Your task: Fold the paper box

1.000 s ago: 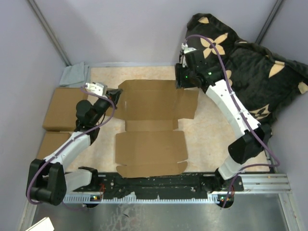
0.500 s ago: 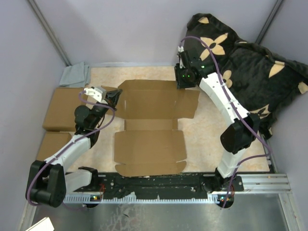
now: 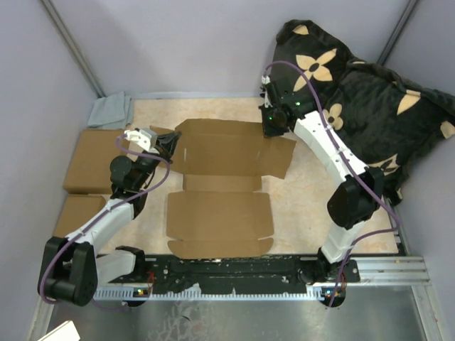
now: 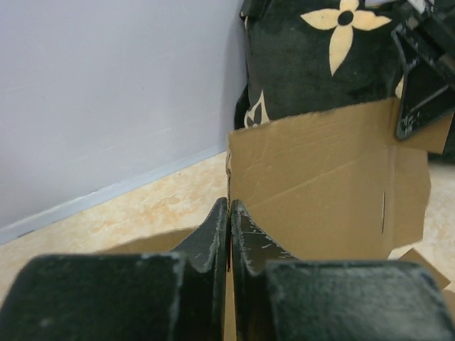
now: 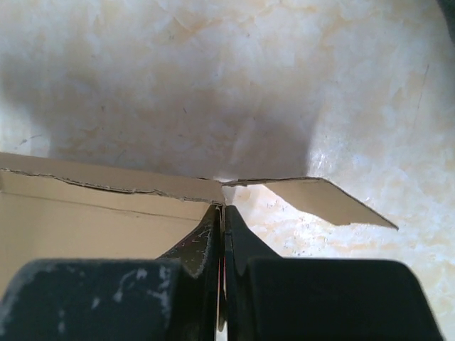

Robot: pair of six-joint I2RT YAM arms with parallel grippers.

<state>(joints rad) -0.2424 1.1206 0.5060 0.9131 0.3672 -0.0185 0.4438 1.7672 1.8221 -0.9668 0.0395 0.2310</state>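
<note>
The paper box (image 3: 220,181) lies opened out on the beige table, a plain brown die-cut sheet with flaps and creases. My left gripper (image 3: 169,143) is at its far-left flap. In the left wrist view its fingers (image 4: 213,231) are pressed together on the thin edge of the cardboard (image 4: 320,185), which stands up behind them. My right gripper (image 3: 272,129) is at the far-right corner of the back panel. In the right wrist view it (image 5: 223,209) is shut on the cardboard edge at a notch, between the panel (image 5: 85,213) and the side flap (image 5: 334,202).
Two smaller brown cardboard blocks (image 3: 96,160) (image 3: 77,209) lie against the left wall, with a grey cloth (image 3: 110,110) behind them. Black fabric with tan flowers (image 3: 370,92) is heaped at the back right. The arms' black base rail (image 3: 234,270) runs along the near edge.
My right gripper has closed on the box's far-right corner and shifted slightly. My left gripper has risen a little, still at the left flap. The sheet has shifted slightly.
</note>
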